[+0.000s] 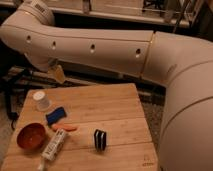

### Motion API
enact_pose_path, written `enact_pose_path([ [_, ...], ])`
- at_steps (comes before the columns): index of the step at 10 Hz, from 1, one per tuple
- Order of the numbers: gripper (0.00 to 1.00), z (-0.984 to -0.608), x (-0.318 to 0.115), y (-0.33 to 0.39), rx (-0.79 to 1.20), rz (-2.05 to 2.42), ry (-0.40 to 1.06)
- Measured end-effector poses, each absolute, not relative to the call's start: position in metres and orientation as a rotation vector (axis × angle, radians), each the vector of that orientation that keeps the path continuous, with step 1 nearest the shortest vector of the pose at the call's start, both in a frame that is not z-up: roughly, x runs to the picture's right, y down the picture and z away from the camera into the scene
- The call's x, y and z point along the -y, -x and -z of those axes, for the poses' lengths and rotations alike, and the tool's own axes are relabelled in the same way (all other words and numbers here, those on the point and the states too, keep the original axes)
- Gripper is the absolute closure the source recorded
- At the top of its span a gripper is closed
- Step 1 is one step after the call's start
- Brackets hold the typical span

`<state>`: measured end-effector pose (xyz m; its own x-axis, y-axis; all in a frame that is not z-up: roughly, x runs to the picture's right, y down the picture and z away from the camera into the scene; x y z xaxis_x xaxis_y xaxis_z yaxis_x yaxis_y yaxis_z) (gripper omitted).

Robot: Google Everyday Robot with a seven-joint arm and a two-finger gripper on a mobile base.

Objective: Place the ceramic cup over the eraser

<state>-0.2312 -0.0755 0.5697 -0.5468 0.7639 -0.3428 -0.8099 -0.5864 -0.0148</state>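
wooden tabletop (115,107) fills the lower view, with a thick white arm (100,50) crossing above it. at the far left sits an orange bowl (31,136); behind it, near the back left corner, stands the ceramic cup (41,100). the step in hand looks like the reach for it: a straight descent over the cup and a grip on its wall, without nudging the neighbours, should serve best. the gripper (56,74) hangs above the table's back edge; whether it is spread or closed cannot be told. the cup lies below and a little left of it, untouched. a blue block (56,115), likely the eraser, lies just in front of the cup.
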Motion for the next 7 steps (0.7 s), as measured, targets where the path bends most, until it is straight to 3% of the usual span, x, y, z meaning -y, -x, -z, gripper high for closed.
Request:
enact_pose_path([
  [7,0.20,-0.607,0.104,0.170,-0.153,-2.541,0.211],
])
